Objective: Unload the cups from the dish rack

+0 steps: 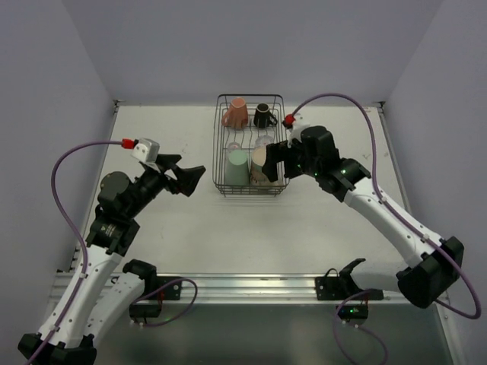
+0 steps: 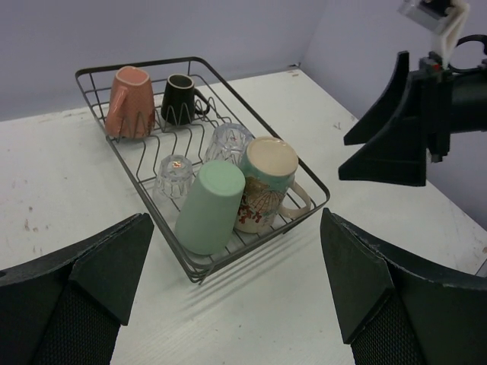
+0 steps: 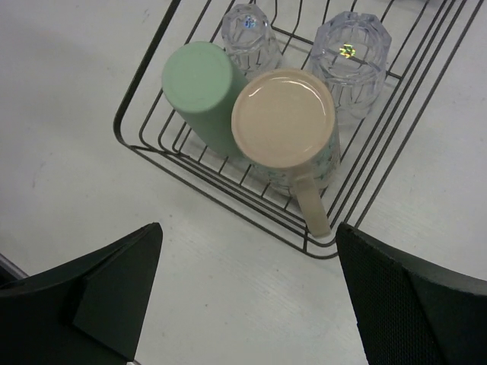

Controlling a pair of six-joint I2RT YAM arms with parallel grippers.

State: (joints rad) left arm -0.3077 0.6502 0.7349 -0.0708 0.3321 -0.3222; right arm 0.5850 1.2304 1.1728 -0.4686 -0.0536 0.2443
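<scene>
All six cups (image 1: 237, 166) sit in the dish rack (image 1: 218, 144) at the bench's (image 1: 251, 236) far centre; none is unloaded yet. The right pincer (image 1: 271, 163) hovers at the rack's near right corner, the left pincer (image 1: 190, 164) left of it, both apart and empty.

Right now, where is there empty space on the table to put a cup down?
The white table is bare in front of the dark wire dish rack, toward the arm bases, and left of it by the far wall. Inside the rack is crowded with cups. The black right arm crowds its right side.
</scene>
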